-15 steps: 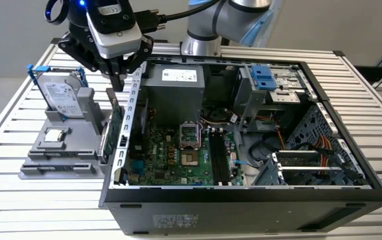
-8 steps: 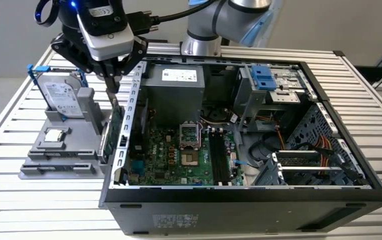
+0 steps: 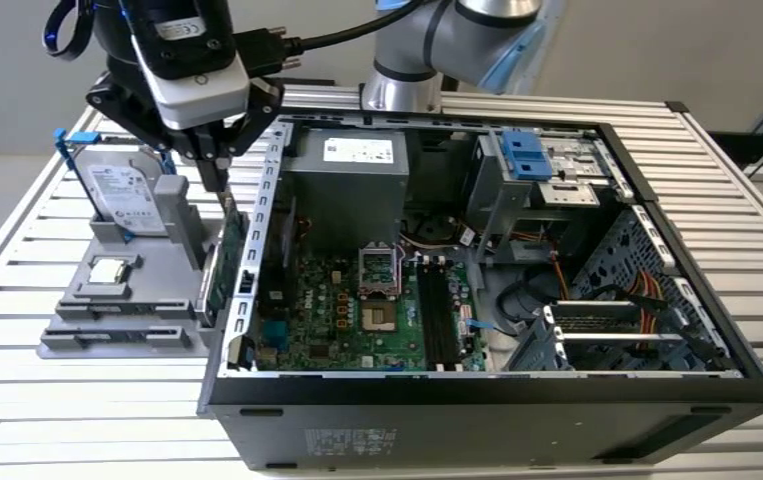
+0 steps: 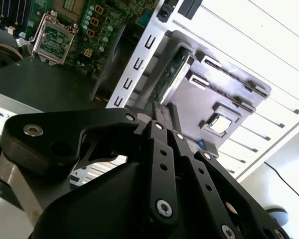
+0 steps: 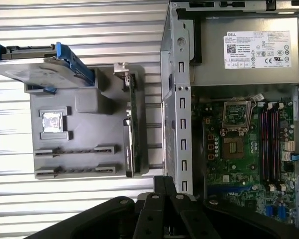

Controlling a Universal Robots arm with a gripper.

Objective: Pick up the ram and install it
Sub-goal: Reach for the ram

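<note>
The end effector [image 3: 208, 178] hangs clenched on nothing over the gray holder [image 5: 89, 130], where the ram [image 5: 129, 149] stands on edge beside the computer case [image 5: 175, 99], and I think a good grab means lining up straight along that thin edge.

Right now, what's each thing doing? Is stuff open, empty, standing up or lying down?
Case: open, side panel off.
Ram slots: empty.
CPU socket: cover flipped up.
Hard drive: standing upright in the holder.
Card: on edge in the holder, beside the case wall.
Chip: lying flat on the holder.
Gripper: hovering over the holder, close to the card.
</note>
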